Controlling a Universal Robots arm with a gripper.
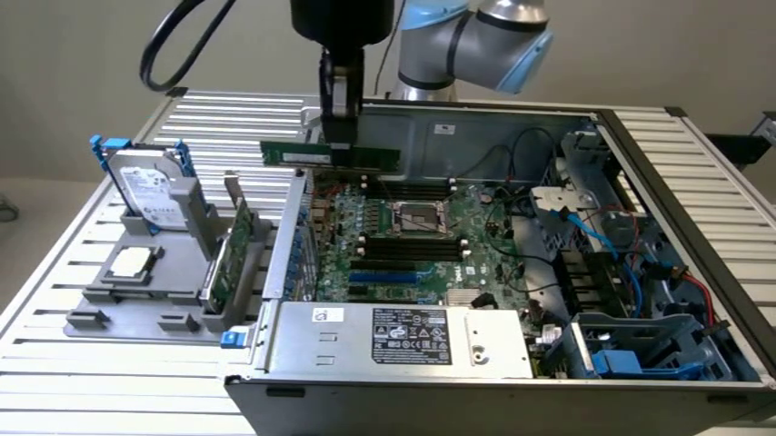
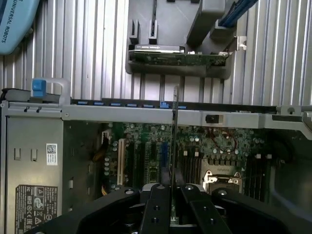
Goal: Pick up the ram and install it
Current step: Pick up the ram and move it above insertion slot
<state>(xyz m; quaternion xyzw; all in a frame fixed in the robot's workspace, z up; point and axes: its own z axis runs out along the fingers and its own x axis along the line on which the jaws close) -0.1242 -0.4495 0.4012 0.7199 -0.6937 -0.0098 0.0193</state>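
Note:
The ram (image 1: 303, 153) is a long thin green stick, held level in the air above the far left part of the open computer case (image 1: 679, 182). My gripper (image 1: 342, 138) comes straight down from above and is shut on the ram's upper edge, right of its middle. In the wrist view the ram (image 2: 175, 131) appears edge-on as a thin dark line rising from between the black fingers (image 2: 158, 207) of the gripper (image 2: 174, 195). The motherboard (image 1: 485, 241) lies below, with its long black memory slots (image 1: 412, 245) beside the processor socket (image 1: 421, 217).
A grey fixture (image 1: 109, 295) on the exterior view's left holds a hard drive (image 1: 148, 193), a small square chip (image 1: 131, 262) and an upright green expansion card (image 1: 231, 250). The power supply (image 1: 412, 338) fills the case's near end. Cables and blue drive brackets (image 1: 619, 359) crowd the right side.

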